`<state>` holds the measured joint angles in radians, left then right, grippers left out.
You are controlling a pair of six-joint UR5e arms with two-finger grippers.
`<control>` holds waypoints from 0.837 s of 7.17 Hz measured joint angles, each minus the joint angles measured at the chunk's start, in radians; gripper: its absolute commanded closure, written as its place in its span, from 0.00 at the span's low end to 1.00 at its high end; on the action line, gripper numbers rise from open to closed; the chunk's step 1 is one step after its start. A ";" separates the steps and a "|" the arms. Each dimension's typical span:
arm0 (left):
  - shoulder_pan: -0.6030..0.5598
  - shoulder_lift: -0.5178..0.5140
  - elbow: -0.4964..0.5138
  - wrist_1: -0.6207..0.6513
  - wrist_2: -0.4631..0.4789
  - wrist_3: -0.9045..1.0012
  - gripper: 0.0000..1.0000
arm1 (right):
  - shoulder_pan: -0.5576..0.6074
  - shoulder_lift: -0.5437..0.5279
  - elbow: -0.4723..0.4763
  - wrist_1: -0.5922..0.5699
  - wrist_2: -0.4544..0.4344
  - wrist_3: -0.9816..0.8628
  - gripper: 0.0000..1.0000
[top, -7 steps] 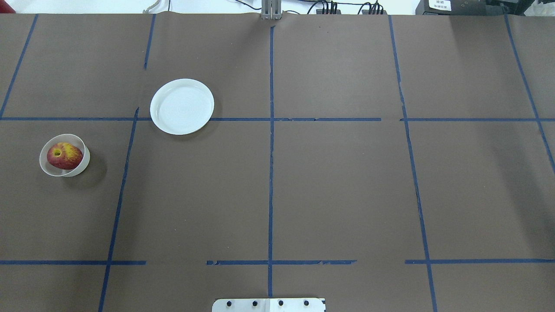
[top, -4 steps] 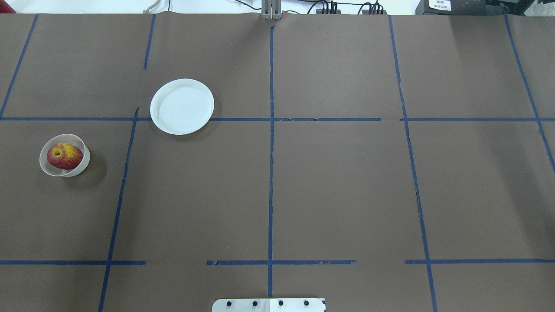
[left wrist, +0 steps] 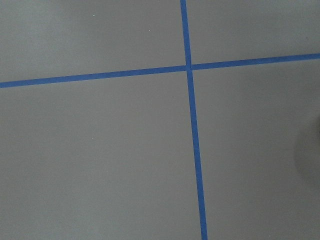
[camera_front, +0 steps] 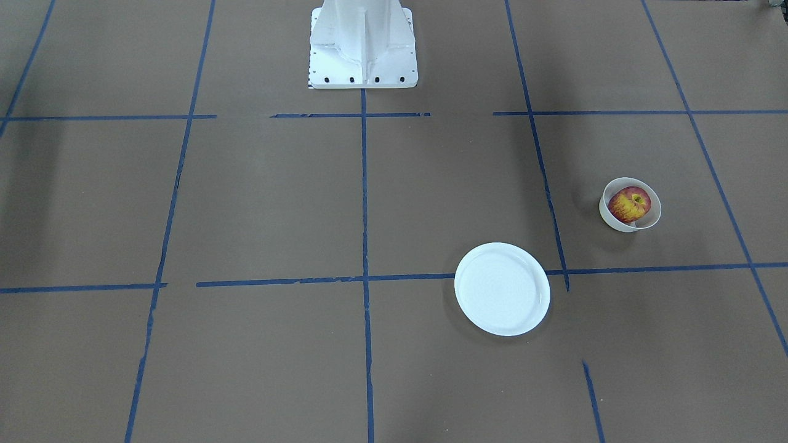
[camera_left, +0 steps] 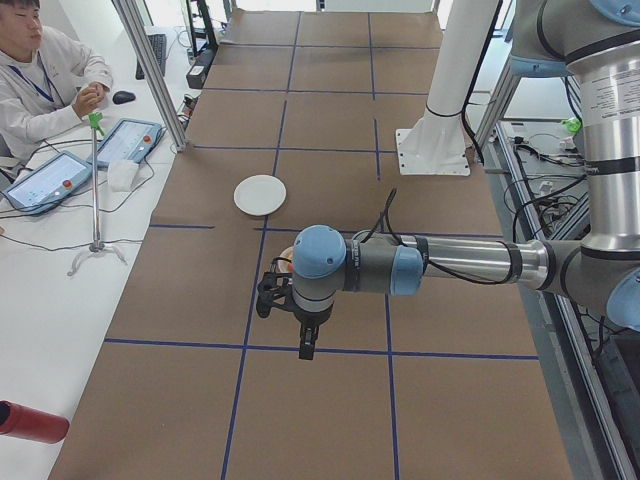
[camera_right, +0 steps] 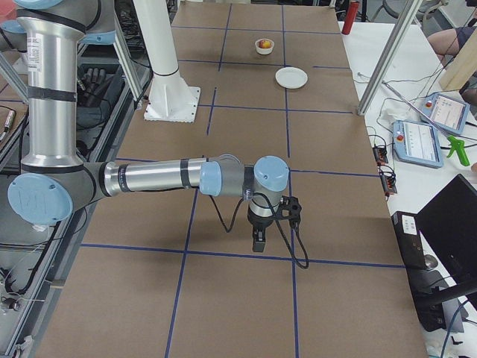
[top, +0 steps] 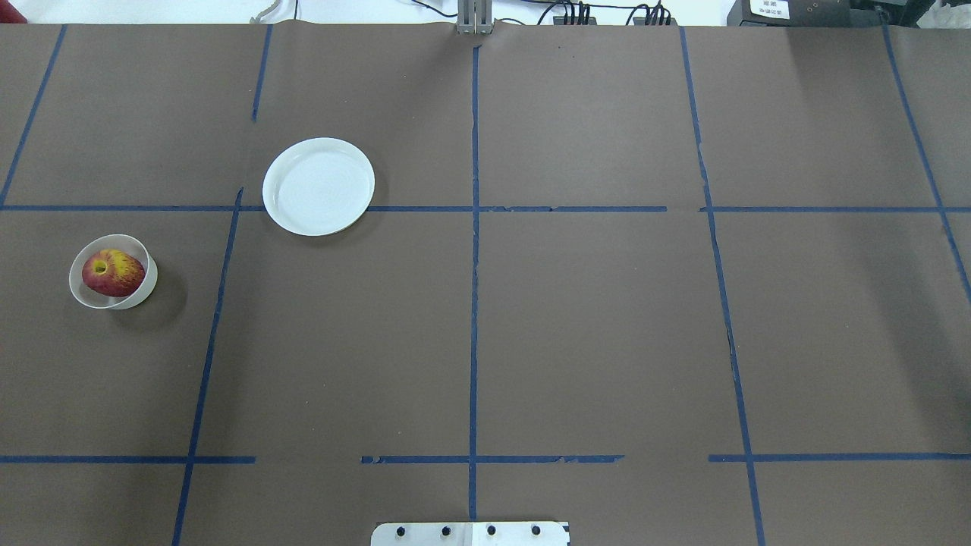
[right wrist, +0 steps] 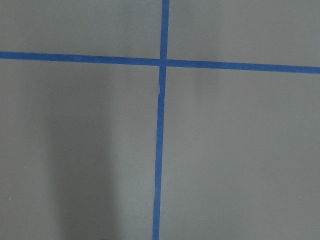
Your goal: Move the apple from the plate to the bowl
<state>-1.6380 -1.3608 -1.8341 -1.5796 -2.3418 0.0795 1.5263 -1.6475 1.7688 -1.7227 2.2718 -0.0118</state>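
Brown paper-covered tabletop [top: 592, 318] marked with a grid of blue tape lines [top: 474, 303]. Standing at its left end, I see the robot's left hand [camera_left: 307, 348] hanging fingers-down above the tabletop. Nothing can be seen in its grasp, and I cannot tell how far it is open. Beyond that hand, farther along the tabletop, a small round red apple with yellow streaks [top: 114, 273] sits inside a small deep off-white bowl [top: 80, 292], its dark stem dimple turned upward. Farther still from the left hand, a flat round white plate [top: 318, 186] lies bare, well apart from the bowl. At the right end, the right hand [camera_right: 257, 242] hangs fingers-down too, far from bowl and plate. Its opening cannot be judged either.
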 measured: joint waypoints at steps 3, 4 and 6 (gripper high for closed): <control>0.000 0.000 0.013 0.001 -0.062 0.001 0.00 | 0.000 0.000 0.001 0.001 0.000 0.001 0.00; -0.001 0.000 0.013 0.001 -0.067 0.002 0.00 | 0.000 0.000 0.001 0.000 0.000 0.001 0.00; -0.001 0.000 0.007 0.001 -0.069 0.003 0.00 | 0.000 0.000 0.000 0.000 0.000 0.000 0.00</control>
<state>-1.6395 -1.3606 -1.8270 -1.5785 -2.4112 0.0830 1.5263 -1.6475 1.7688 -1.7226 2.2718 -0.0113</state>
